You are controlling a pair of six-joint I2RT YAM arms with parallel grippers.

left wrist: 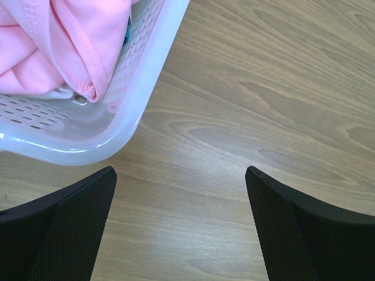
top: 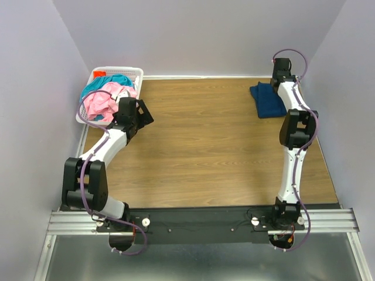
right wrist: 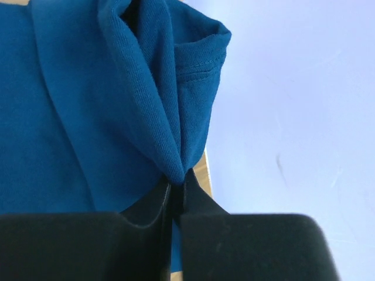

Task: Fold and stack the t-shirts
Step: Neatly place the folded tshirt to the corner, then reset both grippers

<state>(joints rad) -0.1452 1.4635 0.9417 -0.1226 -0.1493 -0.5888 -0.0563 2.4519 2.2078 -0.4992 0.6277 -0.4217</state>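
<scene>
At least four t-shirts to account for. Found the dark blue t-shirt [top: 266, 102] folded small at roughly 1 o'clock on the surface [top: 205, 146], close to the far right corner, long axis running about 12 to 6 in the top view. Found the pink t-shirt [top: 98, 104], the teal t-shirt [top: 117, 80] and an orange one heaped unfolded in the white basket [top: 133, 71] at 10 o'clock, teal behind pink. Saw no print on the blue one in any view. Caught the right gripper [right wrist: 176, 186] nearly closed, pinching a peak of blue cloth by a hemmed edge. Saw that cloth rising toward 12 o'clock from the gripper and spreading away to 9 and 10 o'clock, with only wall [right wrist: 293, 117] at 3 o'clock. Took that for the shirt's right edge, and judged a leftward release, toward 9 o'clock, the safer way to keep the fold on the surface. Saw the left gripper [left wrist: 180, 175] spread wide and empty, hovering over bare wood just beside the basket's near corner, pink cloth at 10 to 11 o'clock from it and not touching. Judged the left arm far nearer the basket, the right well apart across the surface. Reckoned on a reach up and over the rim toward 11 o'clock for the next tee.
</scene>
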